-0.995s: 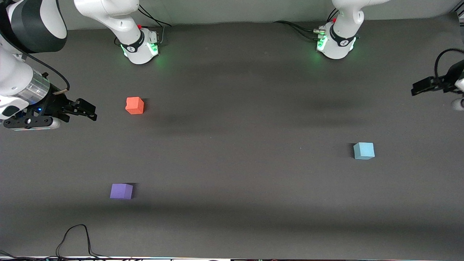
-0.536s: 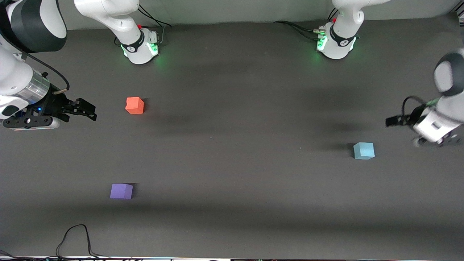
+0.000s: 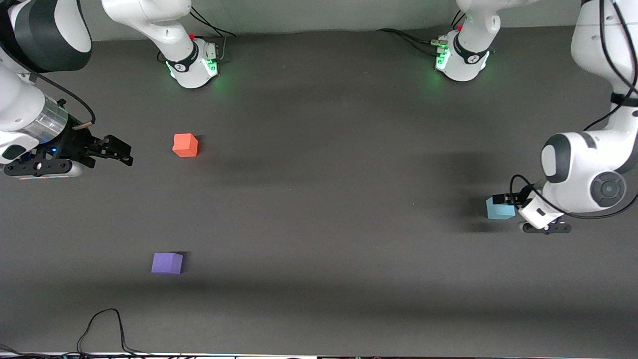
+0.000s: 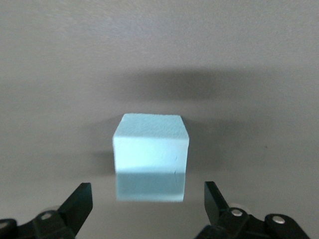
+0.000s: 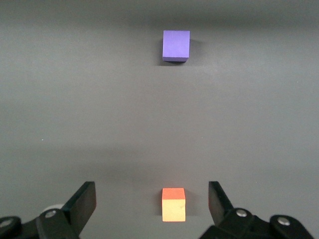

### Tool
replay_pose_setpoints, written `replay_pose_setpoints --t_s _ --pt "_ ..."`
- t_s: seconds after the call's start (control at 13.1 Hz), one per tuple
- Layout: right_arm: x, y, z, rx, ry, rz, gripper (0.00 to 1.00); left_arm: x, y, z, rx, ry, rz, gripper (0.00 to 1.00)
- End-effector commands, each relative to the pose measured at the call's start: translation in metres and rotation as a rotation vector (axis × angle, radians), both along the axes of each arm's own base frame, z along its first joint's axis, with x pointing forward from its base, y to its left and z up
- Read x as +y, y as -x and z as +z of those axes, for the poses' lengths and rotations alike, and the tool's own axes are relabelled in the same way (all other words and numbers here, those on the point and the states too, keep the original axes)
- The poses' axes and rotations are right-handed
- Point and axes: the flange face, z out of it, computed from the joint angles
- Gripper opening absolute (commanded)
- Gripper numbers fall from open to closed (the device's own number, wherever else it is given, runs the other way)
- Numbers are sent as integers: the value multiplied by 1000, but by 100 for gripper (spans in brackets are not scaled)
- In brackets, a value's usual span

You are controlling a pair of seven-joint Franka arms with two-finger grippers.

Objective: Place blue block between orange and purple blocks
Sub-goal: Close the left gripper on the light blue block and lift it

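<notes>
My left gripper (image 4: 149,206) hangs open over the ungrasped light sky-blue matte cube (image 4: 151,157), with carrying it between the orange-red cube (image 3: 185,145) and violet-purple cube (image 3: 167,263) left, while my open right gripper (image 3: 117,149) waits.

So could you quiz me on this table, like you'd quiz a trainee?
1. Which gripper is at the blue block?
2. True or false: the left gripper has shut on it.
3. Which block lies nearer the front camera: orange or purple?

Key:
1. The left one; the right gripper waits beside the orange block.
2. False: its fingers stand open, apart from the block.
3. Purple.
</notes>
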Motion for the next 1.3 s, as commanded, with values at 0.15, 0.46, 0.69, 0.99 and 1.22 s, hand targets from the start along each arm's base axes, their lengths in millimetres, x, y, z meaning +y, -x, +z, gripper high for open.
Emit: replay_pose_setpoints --t_s 0.15,0.46,0.69,0.99,1.22 --pt "0 2 1 -11 -34 15 100 -3 -4 -25 -5 7 5 99" --pt "5 -1 -2 -13 -44 16 100 -3 -4 -29 -3 8 8 63" --pt "7 -2 -1 -21 -44 17 100 -2 -3 -5 -1 1 10 34" --pt "4 -2 -2 -23 -46 15 100 7 26 135 53 -24 15 36" --pt "4 -2 -4 -21 -44 17 100 7 72 252 31 -43 27 36"
